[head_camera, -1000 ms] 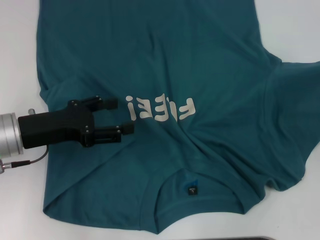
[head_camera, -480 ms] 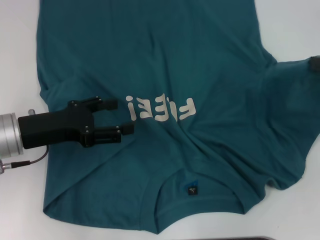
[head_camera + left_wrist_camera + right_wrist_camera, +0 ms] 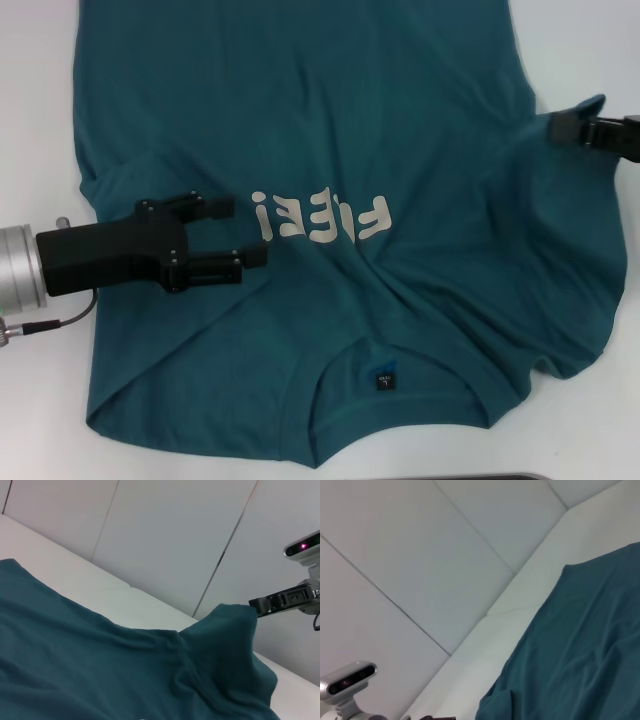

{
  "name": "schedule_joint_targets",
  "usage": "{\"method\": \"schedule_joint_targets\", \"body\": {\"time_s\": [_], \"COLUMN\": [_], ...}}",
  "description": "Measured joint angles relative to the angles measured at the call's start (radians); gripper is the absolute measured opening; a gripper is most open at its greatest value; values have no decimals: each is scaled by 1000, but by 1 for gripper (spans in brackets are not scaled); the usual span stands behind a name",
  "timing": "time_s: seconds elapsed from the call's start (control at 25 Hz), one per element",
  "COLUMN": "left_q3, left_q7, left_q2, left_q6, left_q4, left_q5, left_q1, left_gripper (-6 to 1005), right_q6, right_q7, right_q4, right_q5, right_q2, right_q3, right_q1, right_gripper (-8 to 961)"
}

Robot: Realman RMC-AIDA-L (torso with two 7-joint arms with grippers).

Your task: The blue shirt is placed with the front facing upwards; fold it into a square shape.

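Across the white tabletop (image 3: 30,120) before me the blue shirt (image 3: 330,130) lies front up, its long axis running straight away from me, with the collar (image 3: 385,350) and small black neck label (image 3: 383,380) at my near edge and the hem beyond the far edge of the head view, so the pale lettering (image 3: 320,217) reads upside down. My left pincer (image 3: 243,232) hangs over the shirt's left chest just beside that lettering, its two fingers spread apart and holding nothing. My right pincer (image 3: 562,127) is clamped on the edge of the right sleeve (image 3: 570,230), and the left wrist view shows that corner of cloth drawn up into a peak above the tabletop.
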Motion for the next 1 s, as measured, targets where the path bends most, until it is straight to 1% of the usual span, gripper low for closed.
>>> {"method": "schedule_joint_targets", "body": {"time_s": [0.12,0.36,0.48,0.6,0.72,0.8,1.0], "left_q3": [0,-5,-6,-7,-8,-8,-8], "left_q7": [0,0,0,0,0,0,0], "left_q2": [0,0,1,3,3,3,3], "left_q6": [-2,-2,-2,-3,-3,-3,-3], "left_q4": [0,0,0,0,0,0,0], "left_q5": [0,0,0,0,0,0,0], "left_q1": [0,1,2,4,5,6,6], "left_gripper": [907,907,906,906,905,905,904], "right_q6": [25,95,132,150,156,158,182], "right_q7": [19,65,72,73,73,73,70], "right_q4": [0,12,36,52,47,41,40], "right_q5": [0,0,0,0,1,3,4], "right_q2": [6,16,18,19,19,15,-12], "right_q3": [-44,-176,-223,-246,-243,-236,-221], "right_q1": [14,43,65,81,83,75,36], "right_gripper": [14,15,105,195,340,437,524]}}
